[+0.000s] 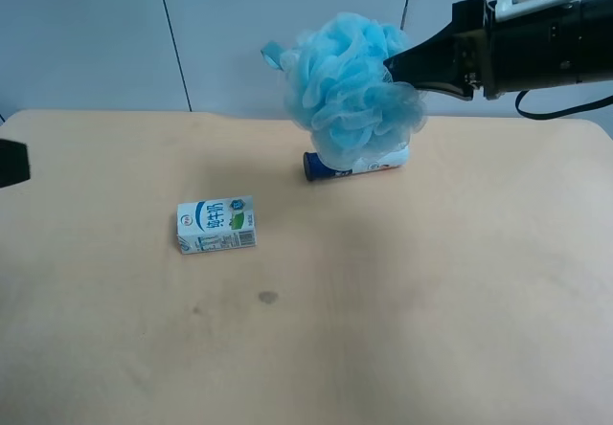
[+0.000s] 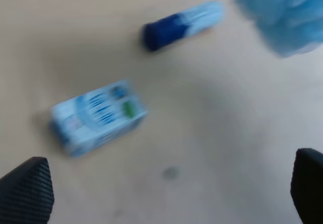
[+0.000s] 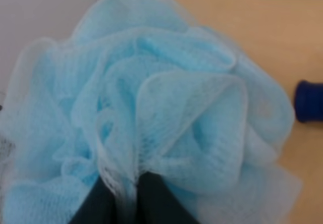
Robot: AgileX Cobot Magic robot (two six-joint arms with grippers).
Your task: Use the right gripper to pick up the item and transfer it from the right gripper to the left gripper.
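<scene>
Tan table up front. Blue loofah hangs in the air above the blue-capped tube, with the right gripper clenched on its mesh. It's a round puff with no clear long axis, loop pointing away from the gripper. Milk carton lies flat mid-table. Left gripper jaws spread wide.

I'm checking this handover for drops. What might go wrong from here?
1. The right gripper pinches only a thin fold of the loofah, so the soft mesh may slip out during the move.
2. The left gripper is open with the loofah only at the edge of its view. It might close on loose ruffles, giving a weak hold.
3. The loofah hangs above the tube. If dropped, it could land on it.
</scene>
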